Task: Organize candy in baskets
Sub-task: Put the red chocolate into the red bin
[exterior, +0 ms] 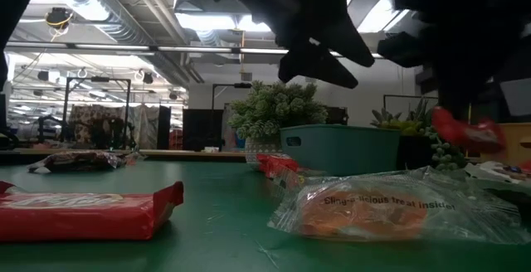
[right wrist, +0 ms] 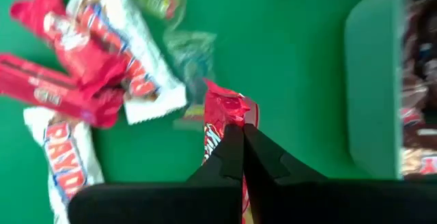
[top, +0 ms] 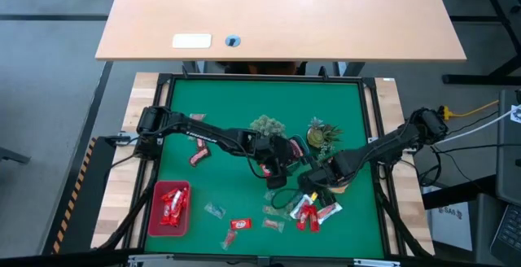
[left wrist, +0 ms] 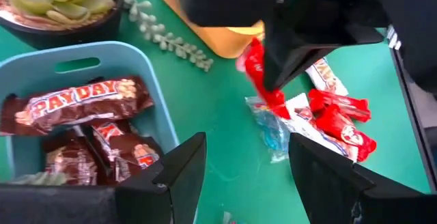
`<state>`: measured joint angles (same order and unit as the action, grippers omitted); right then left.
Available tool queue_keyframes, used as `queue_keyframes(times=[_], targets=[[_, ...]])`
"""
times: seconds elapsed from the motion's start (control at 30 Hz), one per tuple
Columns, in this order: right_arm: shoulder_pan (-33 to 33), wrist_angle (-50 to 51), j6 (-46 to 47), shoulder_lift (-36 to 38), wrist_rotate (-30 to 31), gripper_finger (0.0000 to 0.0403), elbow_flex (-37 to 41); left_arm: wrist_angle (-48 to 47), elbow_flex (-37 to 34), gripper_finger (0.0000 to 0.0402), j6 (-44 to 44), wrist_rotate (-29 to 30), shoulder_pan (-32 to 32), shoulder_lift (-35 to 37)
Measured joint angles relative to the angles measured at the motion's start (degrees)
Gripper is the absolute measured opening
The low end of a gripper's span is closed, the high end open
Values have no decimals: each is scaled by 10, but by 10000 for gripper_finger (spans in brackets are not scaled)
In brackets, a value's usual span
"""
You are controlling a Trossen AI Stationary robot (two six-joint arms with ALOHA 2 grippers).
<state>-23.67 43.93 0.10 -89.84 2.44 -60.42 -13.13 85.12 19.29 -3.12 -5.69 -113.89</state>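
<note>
Both dark arms reach in from the sides of the green felt-like table mat (top: 244,120) and meet near its middle. The left arm stretches low across the mat, and the left gripper (left wrist: 242,173) hangs over the pale blue basket (left wrist: 153,80) with its fingers partly open and nothing between them. The right arm bends in from the right edge; the right gripper (right wrist: 240,152) has its fingers pressed together on a red wrapped candy (right wrist: 222,118), pinched at one crinkled end and lifted just clear of the mat (the low view shows it dangling, shiny and creased).

The red rectangular basket (top: 151,218) sits near the mat's front left corner with glossy red packets inside. The pale blue basket, a translucent plastic tub with rounded corners, holds dark brown bars (left wrist: 75,104), one reading PAYDAY. The yellow-orange basket (left wrist: 225,43), smooth and rounded, stands just beside the right gripper.

A heap of candy (top: 313,212) lies on the mat below the right gripper: red wrappers, white PAYDAY packets and small clear, greenish ones. Looser pieces (top: 240,225) are scattered along the front. Two spiky green plant ornaments (top: 267,125) stand behind the grippers.
</note>
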Motion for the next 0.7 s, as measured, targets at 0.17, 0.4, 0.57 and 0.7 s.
queue_keyframes(times=[0.17, 0.4, 0.57, 0.7], targets=[[24, -41, -1, 1, 0, 0, 0, 2, 0, 202, 0, 0, -14, 0], [39, -101, -1, 1, 22, 0, 0, 2, 0, 202, 1, -1, -31, 0], [39, -119, -1, 1, 53, 0, 0, 3, 0, 202, 15, 1, -38, 0], [38, -133, -1, 1, 58, 0, 1, 0, 0, 202, 25, 4, -39, 1]])
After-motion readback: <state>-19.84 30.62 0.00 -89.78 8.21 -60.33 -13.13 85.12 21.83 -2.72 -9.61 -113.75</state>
